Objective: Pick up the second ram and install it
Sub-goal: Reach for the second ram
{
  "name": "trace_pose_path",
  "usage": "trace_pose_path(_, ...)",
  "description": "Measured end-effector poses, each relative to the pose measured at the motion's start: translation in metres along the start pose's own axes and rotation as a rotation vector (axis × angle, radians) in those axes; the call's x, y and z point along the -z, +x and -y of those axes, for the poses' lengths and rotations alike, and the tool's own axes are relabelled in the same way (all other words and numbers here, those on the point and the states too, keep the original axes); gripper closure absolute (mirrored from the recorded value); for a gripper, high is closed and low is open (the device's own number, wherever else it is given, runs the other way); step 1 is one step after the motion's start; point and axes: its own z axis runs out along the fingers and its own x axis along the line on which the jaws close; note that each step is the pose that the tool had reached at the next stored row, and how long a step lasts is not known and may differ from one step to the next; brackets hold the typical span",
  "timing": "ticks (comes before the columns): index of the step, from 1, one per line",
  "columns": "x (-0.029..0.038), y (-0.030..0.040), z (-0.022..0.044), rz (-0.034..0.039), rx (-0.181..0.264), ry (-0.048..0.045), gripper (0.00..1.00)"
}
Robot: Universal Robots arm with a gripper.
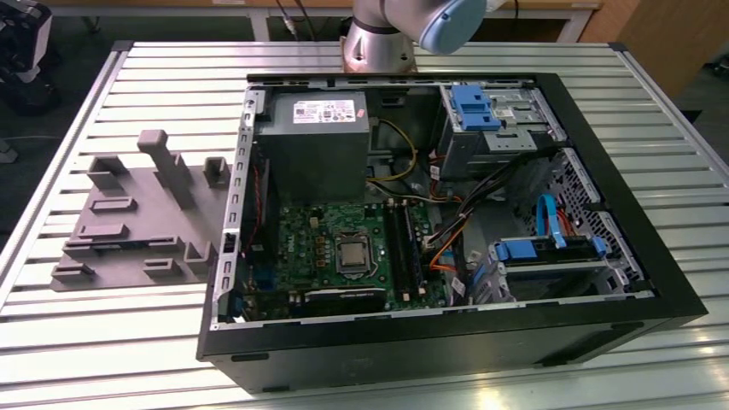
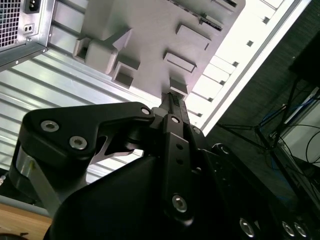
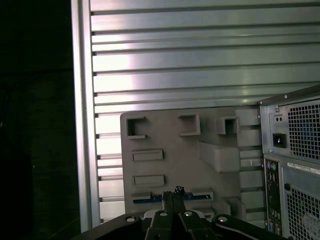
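Exterior view, computer case (image 1: 456, 350): lay open on the slatted table (image 1: 91, 342), with the green motherboard (image 1: 330, 239) at about seven o'clock inside it.
Exterior view, fixture plate (image 1: 125, 226): sat just beside the case, at its nine o'clock.
Exterior view, arm (image 1: 381, 34): rose from the table's twelve o'clock edge.
Second wrist view, gripper (image 2: 172, 97): hung well above the fixture plate (image 2: 150, 35) and carried nothing.
First wrist view, second ram (image 3: 150, 198): showed as a dark blue-green strip in the long slot of the fixture plate (image 3: 170, 165), partly hidden behind the fingertips and not yet lifted.
First wrist view, gripper (image 3: 176, 192): had its fingers drawn together with nothing between them, and was over the ram but apart from it.
Handling, judged: the ram was probably light, thin and stiff, with smooth faces. Its chips and contact edge looked easy to damage under a hard squeeze or a twist.
Hold, judged: the best hold seemed to be near mid-length, with the pads on the two flat faces, clear of the contact edge.
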Motion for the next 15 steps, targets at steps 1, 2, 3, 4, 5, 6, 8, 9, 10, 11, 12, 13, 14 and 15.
trace_pose_path(1,0.0,0.0005,0.0,0.0001,0.0,0.0,0.89)
trace_pose_path(2,0.0,0.001,0.0001,0.0001,0.0,0.0,0.89)
trace_pose_path(3,0.0,0.0014,0.0001,0.0,0.0,0.0,0.89)
trace_pose_path(4,0.0,0.0019,0.0002,0.0001,0.0,0.0,0.89)
trace_pose_path(5,0.0,0.0024,0.0002,0.0001,0.0,-0.0001,0.89)
trace_pose_path(6,0.0,0.0028,0.0002,0.0001,0.0,0.0,0.89)
trace_pose_path(8,0.0001,0.0034,0.0003,0.0,0.0,-0.0001,0.89)
trace_pose_path(9,0.0001,0.0034,0.0006,0.0,0.0,0.0,0.89)
trace_pose_path(10,0.0001,0.0034,0.0013,0.0,0.0,-0.0001,0.89)
trace_pose_path(11,0.0001,0.0033,0.0023,0.0001,0.0,-0.0001,0.89)
trace_pose_path(12,0.0002,0.0032,0.0036,0.0,0.0,0.0,0.89)
trace_pose_path(13,0.0002,0.0031,0.005,-0.0002,0.0,0.0,0.89)
trace_pose_path(14,0.0001,0.003,0.0058,-0.0003,0.0,-0.0001,0.89)
trace_pose_path(15,0.0002,0.003,0.0062,-0.0005,0.0,0.0001,0.89)
